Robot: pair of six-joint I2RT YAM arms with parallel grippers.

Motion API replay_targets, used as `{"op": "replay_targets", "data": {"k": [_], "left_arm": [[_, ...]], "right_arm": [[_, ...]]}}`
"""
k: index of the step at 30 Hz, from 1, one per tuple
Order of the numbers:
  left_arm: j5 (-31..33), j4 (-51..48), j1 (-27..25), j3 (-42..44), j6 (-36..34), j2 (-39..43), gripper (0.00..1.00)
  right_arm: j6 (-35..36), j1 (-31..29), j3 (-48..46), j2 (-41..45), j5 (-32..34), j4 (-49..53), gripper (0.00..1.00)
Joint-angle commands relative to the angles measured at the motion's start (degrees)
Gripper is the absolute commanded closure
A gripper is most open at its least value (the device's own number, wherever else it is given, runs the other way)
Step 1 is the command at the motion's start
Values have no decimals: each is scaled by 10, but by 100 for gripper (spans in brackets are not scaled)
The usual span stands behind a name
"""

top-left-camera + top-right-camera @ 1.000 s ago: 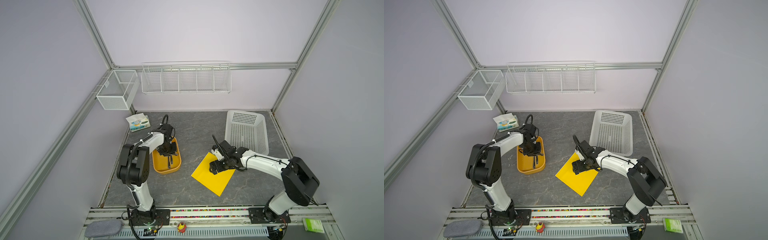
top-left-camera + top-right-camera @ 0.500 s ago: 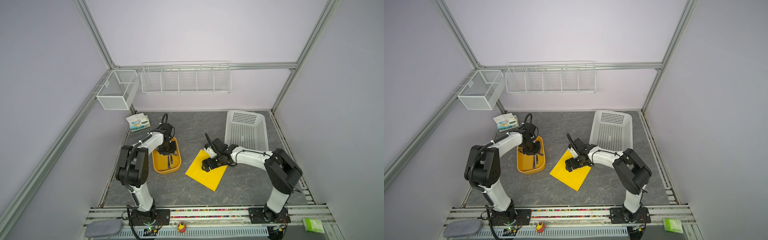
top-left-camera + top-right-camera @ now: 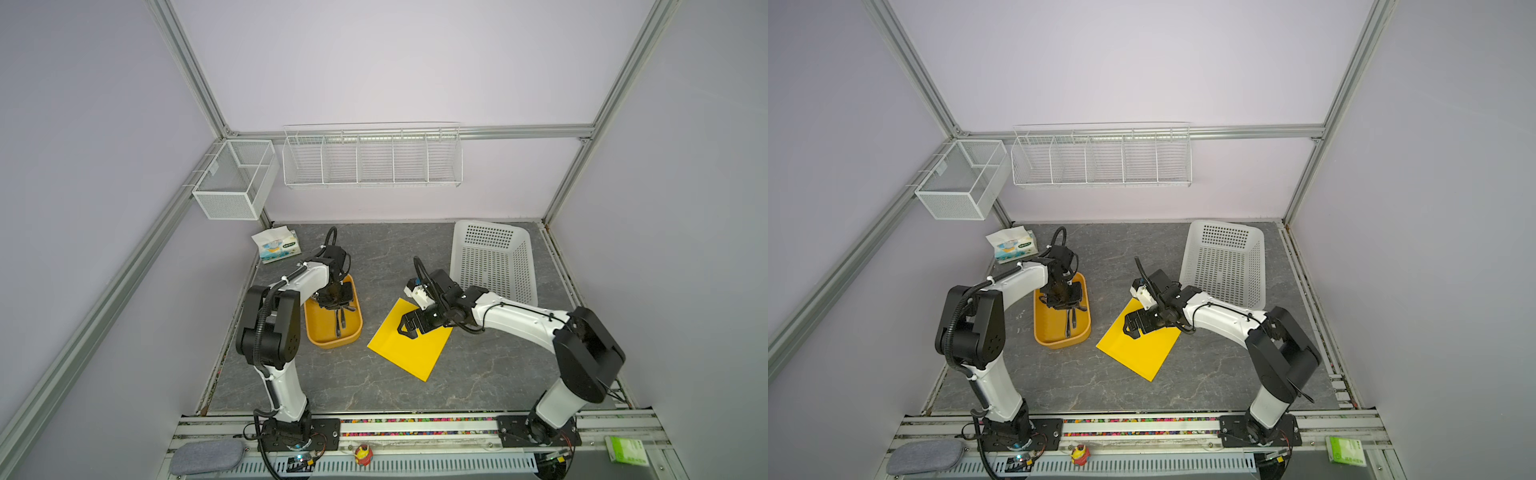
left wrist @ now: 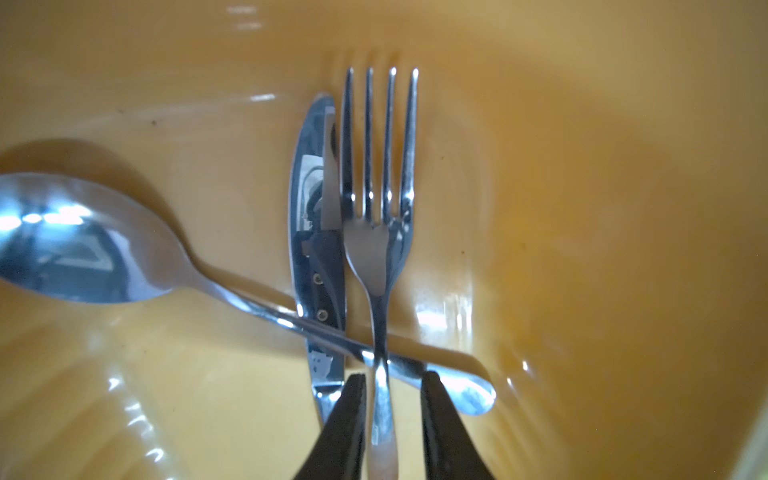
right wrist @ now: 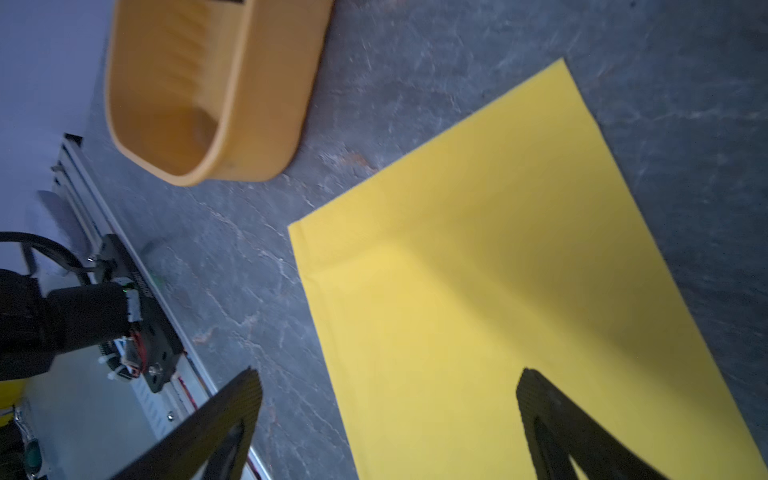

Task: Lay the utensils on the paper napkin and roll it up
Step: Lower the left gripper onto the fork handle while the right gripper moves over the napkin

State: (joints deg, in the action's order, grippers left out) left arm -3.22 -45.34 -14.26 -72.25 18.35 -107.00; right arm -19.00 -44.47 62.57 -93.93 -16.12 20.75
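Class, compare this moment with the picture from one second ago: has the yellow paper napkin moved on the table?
Yes. The paper napkin has slid left, closer to the orange tray, which has stayed put.

The left pincer [image 4: 392,379] points down, jaws narrowly parted; the right pincer [image 5: 389,374] hangs low, arm outstretched, jaws wide apart.

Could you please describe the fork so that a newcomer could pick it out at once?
Look in the orange-yellow tray left of the yellow napkin. There the fork lies beside the knife, its handle crossing the spoon. Of these three silver pieces, only it has four tines.
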Motion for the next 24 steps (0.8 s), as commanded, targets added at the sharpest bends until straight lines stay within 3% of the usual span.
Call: {"op": "replay_targets", "data": {"k": [1, 11, 24], "left_arm": [[12, -18, -1, -25, -8, -19, 75], [1, -12, -1, -15, -15, -37, 85], [2, -6, -1, -16, -24, -72, 84]], "right_arm": [[-19, -4, -4, 55, 30, -10, 0], [-55, -3, -47, 157, 189, 14, 7], [-75, -3, -46, 157, 219, 40, 8]]}}
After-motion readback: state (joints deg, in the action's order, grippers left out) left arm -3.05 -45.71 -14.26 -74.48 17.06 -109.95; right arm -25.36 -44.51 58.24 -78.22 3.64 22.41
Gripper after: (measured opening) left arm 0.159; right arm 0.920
